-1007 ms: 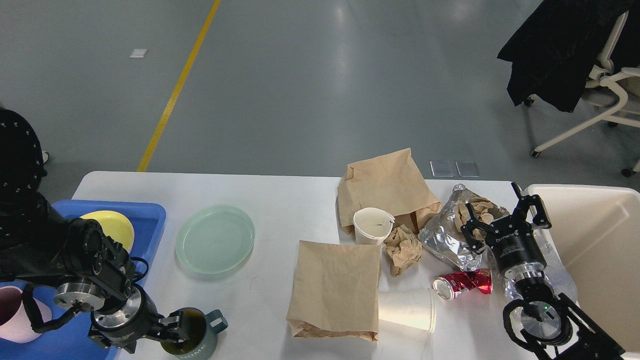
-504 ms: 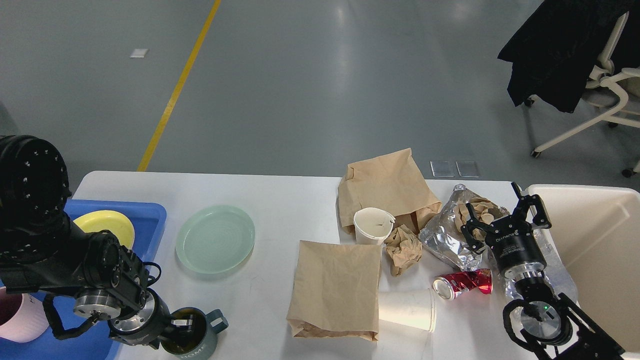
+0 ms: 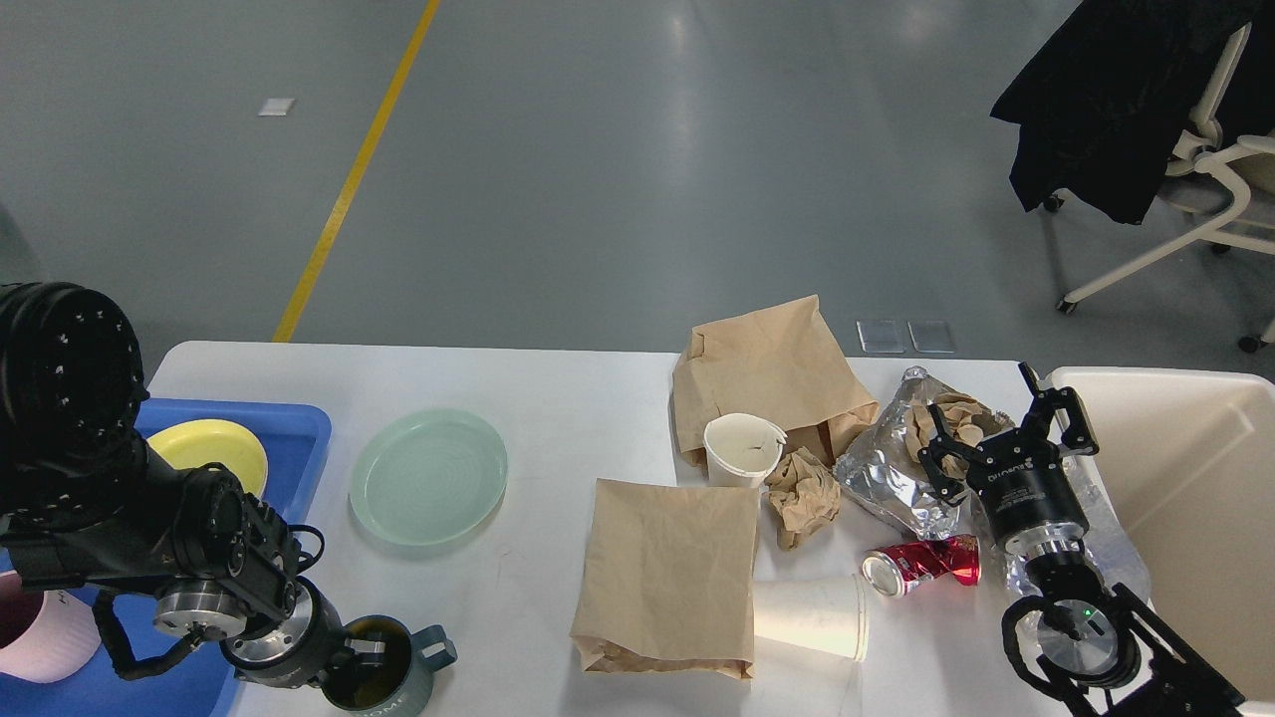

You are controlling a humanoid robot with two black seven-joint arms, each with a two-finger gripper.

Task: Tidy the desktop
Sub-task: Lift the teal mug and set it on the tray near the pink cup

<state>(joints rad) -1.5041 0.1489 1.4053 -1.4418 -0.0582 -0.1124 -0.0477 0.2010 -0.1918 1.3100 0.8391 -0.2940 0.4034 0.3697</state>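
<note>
The white desktop (image 3: 558, 398) carries litter on its right half and dishes on its left. My left gripper (image 3: 361, 659) is at the near left edge, shut on the left rim of a teal mug (image 3: 393, 682), with one finger inside the mug. My right gripper (image 3: 1006, 423) is open, fingers spread, above a crumpled foil bag (image 3: 882, 483) with brown paper wadded in it. A crushed red can (image 3: 921, 563) lies just left of the right wrist.
Two brown paper bags (image 3: 772, 368) (image 3: 667, 573), an upright paper cup (image 3: 742, 450), a fallen one (image 3: 812, 615) and a paper wad (image 3: 802, 493) fill the middle right. A green plate (image 3: 428, 476) lies beside the blue tray (image 3: 304, 428), which holds a yellow bowl (image 3: 214, 443) and a pink cup (image 3: 30, 637). At the right edge is a cream bin (image 3: 1185, 478).
My left arm has moved down and a little right, shutting its gripper on the teal mug, which turned slightly. The right arm has stayed still.
</note>
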